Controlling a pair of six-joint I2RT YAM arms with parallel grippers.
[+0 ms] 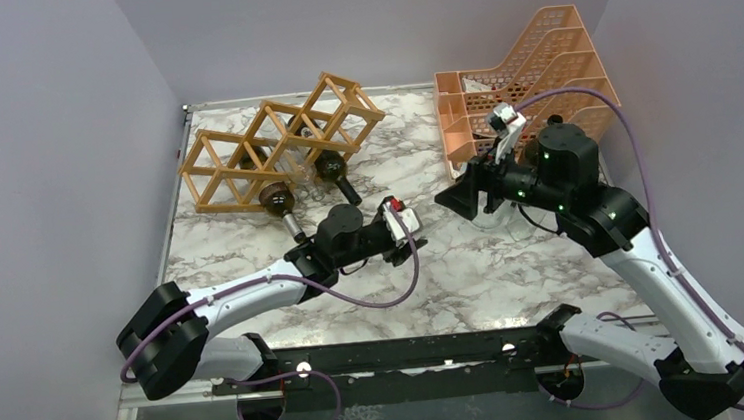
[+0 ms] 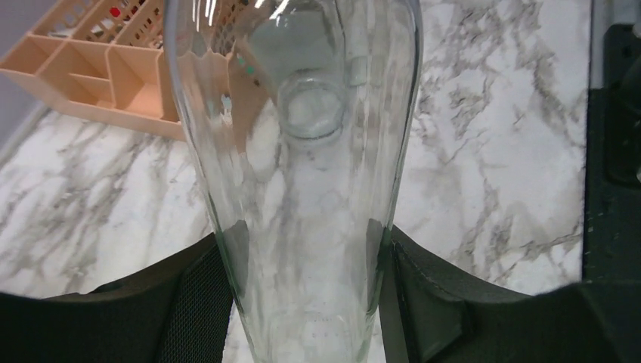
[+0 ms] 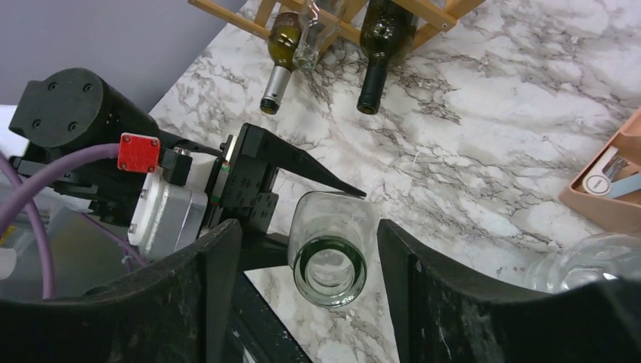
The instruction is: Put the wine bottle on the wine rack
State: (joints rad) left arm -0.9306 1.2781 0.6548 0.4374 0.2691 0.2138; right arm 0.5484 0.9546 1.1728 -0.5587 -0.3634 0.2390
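A clear glass wine bottle (image 2: pixel 302 151) hangs above the marble table between my two grippers. My left gripper (image 2: pixel 302 242) is shut on its body, with both black pads pressed against the glass. In the right wrist view the bottle's mouth (image 3: pixel 330 268) points at the camera. My right gripper (image 3: pixel 306 231) stands open above and just short of the bottle. In the top view the left gripper (image 1: pixel 411 219) and right gripper (image 1: pixel 457 198) face each other at mid-table. The wooden lattice wine rack (image 1: pixel 277 142) stands at the back left.
Dark bottles (image 1: pixel 277 197) (image 1: pixel 335 168) lie in the rack with their necks towards the arms. A peach mesh organiser (image 1: pixel 528 77) stands at the back right behind my right arm. Another clear glass bottle (image 3: pixel 582 261) lies near it.
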